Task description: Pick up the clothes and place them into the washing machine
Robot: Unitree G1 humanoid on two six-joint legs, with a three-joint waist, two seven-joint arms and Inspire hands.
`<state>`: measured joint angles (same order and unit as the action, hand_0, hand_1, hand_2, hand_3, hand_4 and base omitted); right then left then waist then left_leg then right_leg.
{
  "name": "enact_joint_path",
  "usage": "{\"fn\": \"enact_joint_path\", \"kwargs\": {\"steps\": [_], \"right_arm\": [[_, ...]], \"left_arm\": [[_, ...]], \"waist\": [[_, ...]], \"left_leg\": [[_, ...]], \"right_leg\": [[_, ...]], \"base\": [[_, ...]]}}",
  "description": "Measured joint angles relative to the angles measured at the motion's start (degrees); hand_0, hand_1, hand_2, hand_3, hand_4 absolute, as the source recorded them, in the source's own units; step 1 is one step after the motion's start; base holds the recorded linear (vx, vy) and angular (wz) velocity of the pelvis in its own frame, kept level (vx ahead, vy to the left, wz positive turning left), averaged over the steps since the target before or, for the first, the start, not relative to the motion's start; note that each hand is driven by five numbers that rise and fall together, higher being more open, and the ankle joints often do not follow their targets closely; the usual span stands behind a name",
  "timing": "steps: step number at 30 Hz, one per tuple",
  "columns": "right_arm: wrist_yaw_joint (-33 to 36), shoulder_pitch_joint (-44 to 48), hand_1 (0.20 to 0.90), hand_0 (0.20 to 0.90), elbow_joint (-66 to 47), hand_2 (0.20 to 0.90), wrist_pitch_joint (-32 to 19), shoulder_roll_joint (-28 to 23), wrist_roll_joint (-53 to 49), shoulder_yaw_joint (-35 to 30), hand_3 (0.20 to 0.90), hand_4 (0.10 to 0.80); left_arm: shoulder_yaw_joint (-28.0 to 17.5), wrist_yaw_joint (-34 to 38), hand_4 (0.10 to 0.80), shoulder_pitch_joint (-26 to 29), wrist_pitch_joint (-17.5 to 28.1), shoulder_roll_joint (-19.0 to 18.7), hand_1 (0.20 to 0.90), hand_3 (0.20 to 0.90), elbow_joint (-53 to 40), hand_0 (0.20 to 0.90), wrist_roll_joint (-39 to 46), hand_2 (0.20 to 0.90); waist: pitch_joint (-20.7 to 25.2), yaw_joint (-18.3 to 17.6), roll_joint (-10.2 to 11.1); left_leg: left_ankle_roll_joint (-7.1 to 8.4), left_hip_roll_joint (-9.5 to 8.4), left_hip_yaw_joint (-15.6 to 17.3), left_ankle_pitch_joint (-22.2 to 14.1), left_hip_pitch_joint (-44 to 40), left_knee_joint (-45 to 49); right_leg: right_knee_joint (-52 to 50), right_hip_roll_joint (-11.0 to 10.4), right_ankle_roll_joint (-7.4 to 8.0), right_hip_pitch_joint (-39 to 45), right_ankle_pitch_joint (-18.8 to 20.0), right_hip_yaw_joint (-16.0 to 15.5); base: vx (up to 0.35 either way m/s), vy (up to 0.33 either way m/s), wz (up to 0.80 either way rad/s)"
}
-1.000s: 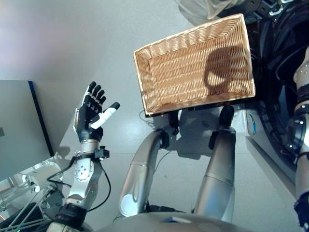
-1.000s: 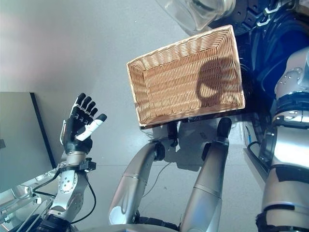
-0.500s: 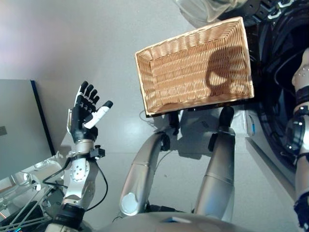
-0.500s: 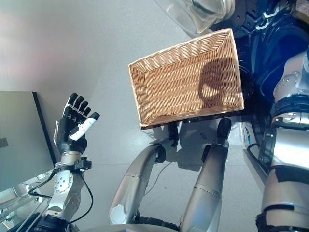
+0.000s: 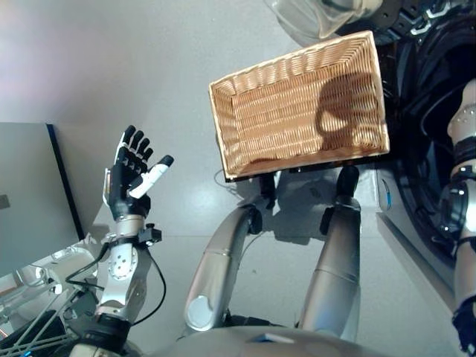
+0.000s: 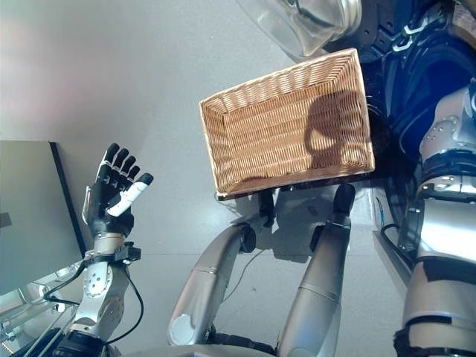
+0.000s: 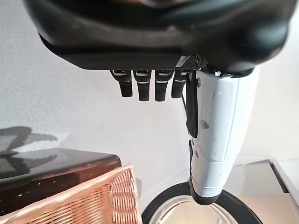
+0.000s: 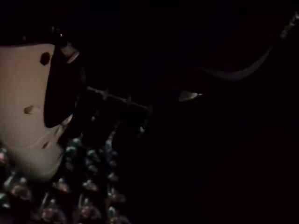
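The wicker basket (image 5: pixel 297 111) rests on the low dark brown box (image 7: pixel 46 168) and holds no clothes. My left hand (image 5: pixel 128 182) is raised over the floor to the left of the basket, open and empty, with straight fingers (image 7: pixel 140 86) and its white thumb (image 7: pixel 219 135) out. My right arm (image 6: pixel 446 223) reaches into the dark opening of the washing machine (image 5: pixel 424 149) at the right. In the right wrist view my right hand (image 8: pixel 28 107) is inside the dark drum, by something speckled (image 8: pixel 70 196) that I cannot make out.
The machine's round glass door (image 5: pixel 312 15) stands open beyond the basket's far edge. A grey panel (image 5: pixel 30 193) stands at the left, with a stand and cables (image 5: pixel 44 297) below it. Grey floor (image 5: pixel 111 67) lies left of the basket.
My left hand has drawn back a little to the left and up since a second ago, then stayed still. The basket and my right arm have not moved.
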<state>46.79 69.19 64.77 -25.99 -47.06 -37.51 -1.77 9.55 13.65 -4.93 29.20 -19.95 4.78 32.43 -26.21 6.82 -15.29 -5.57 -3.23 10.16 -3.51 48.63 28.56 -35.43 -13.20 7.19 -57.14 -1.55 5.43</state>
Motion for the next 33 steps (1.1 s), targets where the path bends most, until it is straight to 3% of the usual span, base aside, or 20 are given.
{"fn": "enact_joint_path", "kwargs": {"steps": [20,23,28,33], "right_arm": [[-2.06,0.79,0.900,0.900,4.72,0.900,2.62,-0.03,0.15,0.32,0.900,0.800],[-3.32,4.14,0.900,0.900,13.41,0.900,7.84,-0.02,2.09,6.94,0.900,0.800],[-4.49,4.15,0.900,0.900,13.88,0.900,12.32,-0.04,8.08,11.43,0.900,0.800],[-5.61,6.43,0.900,0.900,17.48,0.900,16.89,-0.11,14.46,16.38,0.900,0.800]], "left_arm": [[0.00,-1.21,0.800,-0.30,0.00,-0.03,0.900,0.900,0.01,0.900,1.78,0.900],[-0.11,-1.36,0.800,-0.52,-0.03,-0.10,0.900,0.900,-0.08,0.900,1.75,0.900],[-0.26,-1.36,0.800,-1.68,-0.05,-0.12,0.900,0.900,-1.01,0.900,1.75,0.900],[-0.47,-1.16,0.800,-1.92,-0.11,-0.41,0.900,0.900,-2.17,0.900,1.67,0.900]], "waist": [[-0.02,-0.52,0.04],[-0.02,-1.01,0.03],[-0.02,-1.30,0.04],[0.08,-1.66,1.10]], "left_leg": [[-0.07,-0.30,-0.70,0.44,-1.44,-1.13],[-0.08,-0.33,-0.94,0.46,-1.79,-1.15],[0.01,0.02,-0.99,0.25,-0.98,-0.13],[0.46,0.71,-2.41,-2.04,4.48,7.31]], "right_leg": [[1.45,-0.17,0.24,2.02,0.55,-0.69],[1.70,-0.29,0.29,2.60,0.59,-1.06],[1.37,-0.04,0.19,2.16,0.47,-1.21],[-4.58,0.21,-0.41,-2.10,-1.66,-1.57]], "base": [[-0.002,0.000,0.00],[-0.038,-0.002,0.01],[-0.066,-0.026,0.00],[-0.054,-0.038,0.10]]}}
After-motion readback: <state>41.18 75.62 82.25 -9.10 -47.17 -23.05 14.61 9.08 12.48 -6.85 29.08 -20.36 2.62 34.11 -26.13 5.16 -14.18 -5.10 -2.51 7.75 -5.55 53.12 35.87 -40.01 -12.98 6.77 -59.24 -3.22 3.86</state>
